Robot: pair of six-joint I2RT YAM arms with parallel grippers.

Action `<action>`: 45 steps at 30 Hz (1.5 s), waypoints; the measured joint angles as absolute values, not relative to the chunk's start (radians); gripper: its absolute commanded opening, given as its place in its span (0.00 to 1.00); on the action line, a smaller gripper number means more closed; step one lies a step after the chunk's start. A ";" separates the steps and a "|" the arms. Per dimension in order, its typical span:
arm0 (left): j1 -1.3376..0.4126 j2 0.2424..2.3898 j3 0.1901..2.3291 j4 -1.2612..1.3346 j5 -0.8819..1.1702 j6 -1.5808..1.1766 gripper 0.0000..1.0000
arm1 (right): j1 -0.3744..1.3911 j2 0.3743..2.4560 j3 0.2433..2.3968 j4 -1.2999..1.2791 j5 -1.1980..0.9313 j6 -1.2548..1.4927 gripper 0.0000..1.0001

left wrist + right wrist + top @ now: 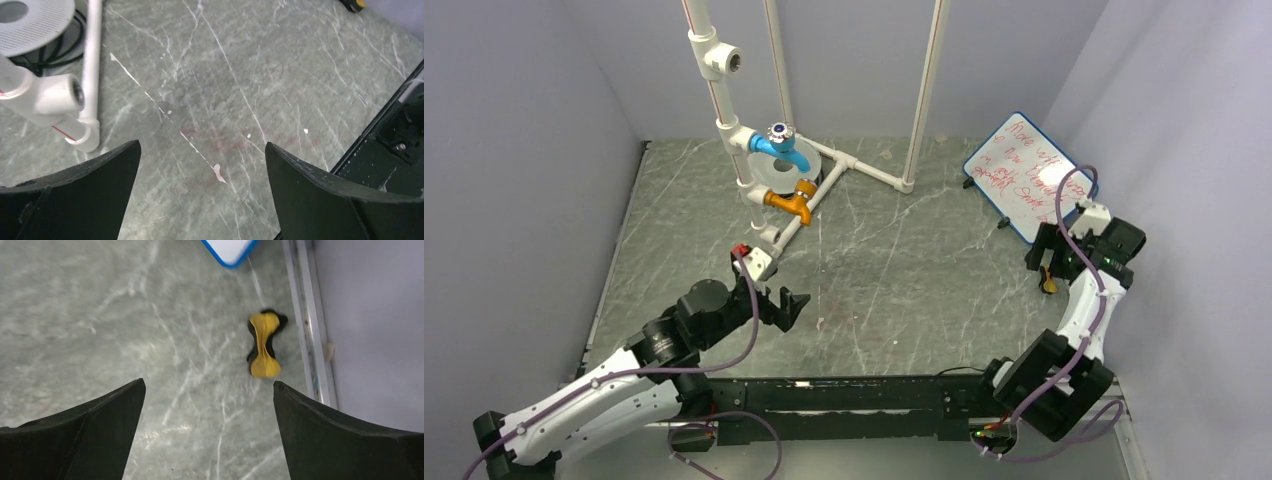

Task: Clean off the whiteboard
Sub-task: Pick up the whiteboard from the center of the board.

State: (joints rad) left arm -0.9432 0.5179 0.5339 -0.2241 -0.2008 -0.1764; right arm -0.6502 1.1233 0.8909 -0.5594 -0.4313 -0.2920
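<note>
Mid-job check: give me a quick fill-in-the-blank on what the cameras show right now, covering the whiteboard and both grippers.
1. The handwriting on the whiteboard is ____.
2. The whiteboard's rim is ____.
3. The small object on the table ahead of the right gripper is black and ____.
4. The left gripper is ____ and holds nothing.
Missing words: red; blue; yellow; open.

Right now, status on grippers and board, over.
Left gripper open, empty. Right gripper open, empty, near yellow object. Whiteboard far right, red writing unerased. Nothing seen in the way.
</note>
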 measured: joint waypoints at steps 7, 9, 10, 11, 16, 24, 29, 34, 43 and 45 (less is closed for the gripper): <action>-0.867 0.622 0.525 -0.162 -0.044 -0.180 1.00 | -0.760 1.185 0.826 -0.493 -0.466 -0.312 0.99; -0.852 0.646 0.525 -0.146 -0.008 -0.180 0.99 | -0.772 1.209 0.823 -0.436 -0.485 -0.302 0.97; -0.846 0.656 0.525 -0.139 0.008 -0.181 0.99 | -0.776 1.225 0.819 -0.395 -0.497 -0.291 0.96; -0.841 0.665 0.525 -0.133 0.022 -0.181 0.99 | -0.779 1.240 0.809 -0.347 -0.509 -0.281 0.94; -0.823 0.691 0.525 -0.109 0.075 -0.183 0.99 | -0.780 1.321 0.751 -0.096 -0.593 -0.208 0.81; -0.818 0.704 0.525 -0.106 0.094 -0.200 0.99 | -0.722 1.546 0.772 0.174 -0.603 -0.088 0.71; -0.817 0.695 0.525 -0.105 0.093 -0.202 0.99 | -0.682 1.621 0.819 0.250 -0.581 -0.022 0.62; -0.817 0.689 0.525 -0.106 0.093 -0.204 0.99 | -0.680 1.700 0.899 0.299 -0.564 0.038 0.52; -0.817 0.667 0.525 -0.114 0.089 -0.205 0.99 | -0.663 1.800 0.953 0.376 -0.617 0.133 0.04; -0.817 0.661 0.525 -0.115 0.089 -0.205 0.99 | -0.660 1.800 0.944 0.414 -0.690 0.160 0.00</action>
